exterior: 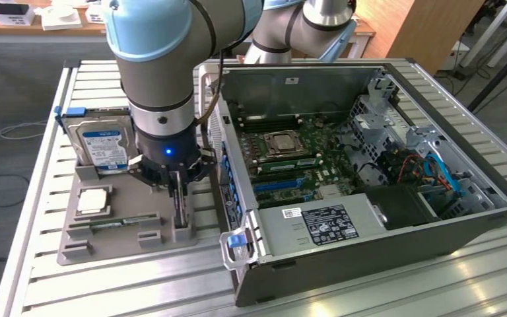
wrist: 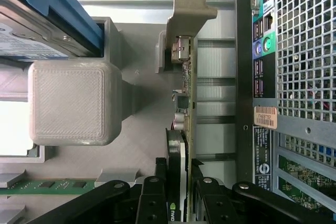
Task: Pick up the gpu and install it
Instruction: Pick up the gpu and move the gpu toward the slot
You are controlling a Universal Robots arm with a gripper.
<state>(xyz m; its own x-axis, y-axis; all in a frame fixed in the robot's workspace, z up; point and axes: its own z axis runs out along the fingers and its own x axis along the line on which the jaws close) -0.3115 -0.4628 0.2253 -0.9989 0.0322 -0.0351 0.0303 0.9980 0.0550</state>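
Wrist view: the gripper (wrist: pixel 179 192) has its black fingers (wrist: pixel 156 195) closed against both faces of the gpu (wrist: pixel 185 98), clamped on it. The card stands on edge over the gray tray (wrist: pixel 142 150), along the tray's side nearest the computer case (wrist: pixel 307 51), its silver bracket beside one of the tray's posts. Whether it has left its slot in the tray I cannot tell. On the same tray, the hard drive (wrist: pixel 31 40) stands at the far end from the gripper, and a RAM stick (wrist: pixel 47 184) lies flat near the fingers.
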